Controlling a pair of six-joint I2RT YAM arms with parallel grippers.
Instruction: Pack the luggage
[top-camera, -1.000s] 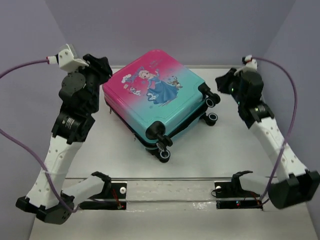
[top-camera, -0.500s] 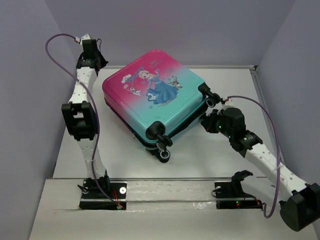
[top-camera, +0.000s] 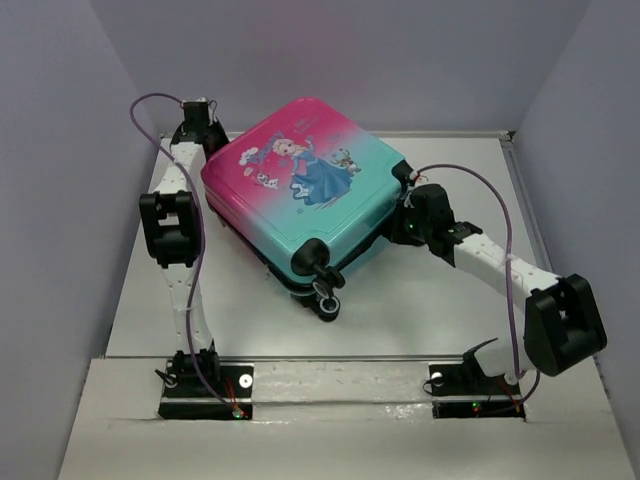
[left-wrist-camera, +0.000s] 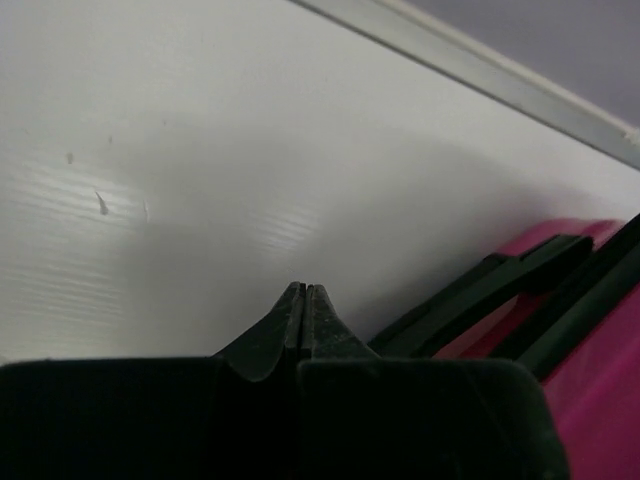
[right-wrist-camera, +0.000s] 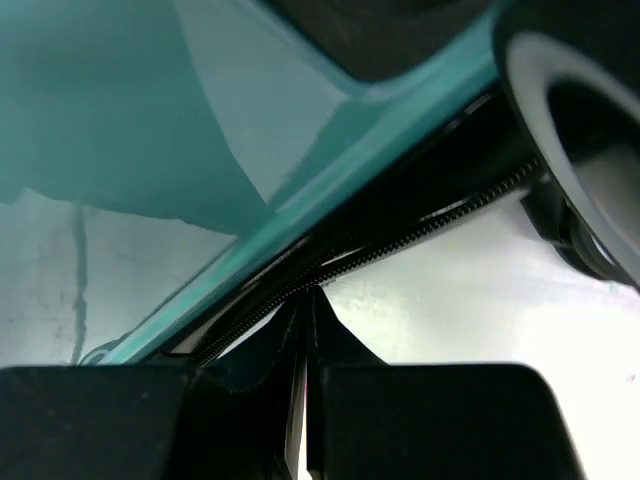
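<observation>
Pink-to-teal hard-shell child's suitcase (top-camera: 300, 200) with a cartoon princess print lies closed and flat in the middle of the white table (top-camera: 450, 300), its black wheels toward the near and right sides. Over the last second both arms have swung in from wide, raised poses to its edges. The left gripper (top-camera: 208, 135) now sits low at the far-left pink corner, where the left wrist view shows its jaws pressed together just beside the black zipper trim (left-wrist-camera: 500, 290), with bare table ahead. The right gripper (top-camera: 405, 215) has slid up against the teal right side, jaws likewise together and empty, their tips at the zipper seam (right-wrist-camera: 440, 225) below a black wheel (right-wrist-camera: 580, 150). The case itself has hardly shifted. My reading is that the arms are pushing at opposite edges to turn the case, so the packing proper has not started while the shell is shut. No brand or label can be read; small lettering above the princess is too fine to make out
</observation>
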